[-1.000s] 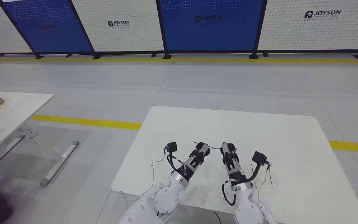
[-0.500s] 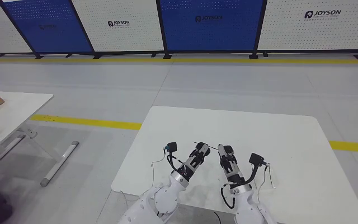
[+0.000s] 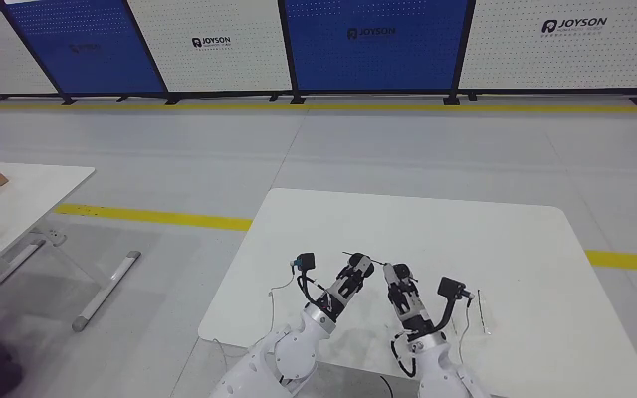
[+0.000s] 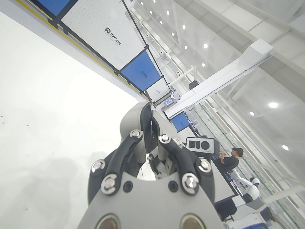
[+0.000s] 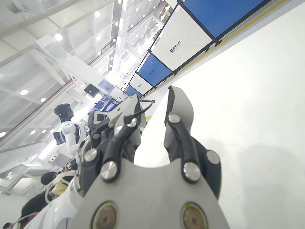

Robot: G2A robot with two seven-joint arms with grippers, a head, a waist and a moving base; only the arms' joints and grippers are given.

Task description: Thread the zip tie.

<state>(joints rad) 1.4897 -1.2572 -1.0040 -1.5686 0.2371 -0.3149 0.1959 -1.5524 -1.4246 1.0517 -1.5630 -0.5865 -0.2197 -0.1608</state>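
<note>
The zip tie (image 4: 151, 120) is a thin black strip clamped between the pads of my left gripper (image 4: 149, 106), which is shut on it. From above, that left gripper (image 3: 359, 264) hovers over the near part of the white table (image 3: 448, 219), with the zip tie (image 3: 346, 254) poking out to the left. My right gripper (image 3: 396, 271) sits just to its right, a small gap apart. Its jaws stand open with part of the zip tie between them. In the right wrist view, the right gripper (image 5: 155, 113) faces the left gripper (image 5: 127, 108) and the curved zip tie (image 5: 144, 107) it holds.
A thin black strip (image 3: 482, 308) lies on the table to the right of the right arm. The far half of the table is bare white surface. Another white table edge (image 3: 40, 189) stands at the far left across the floor.
The right arm has shifted a little to the left, closer to the left gripper. The left arm has kept still with the zip tie.
</note>
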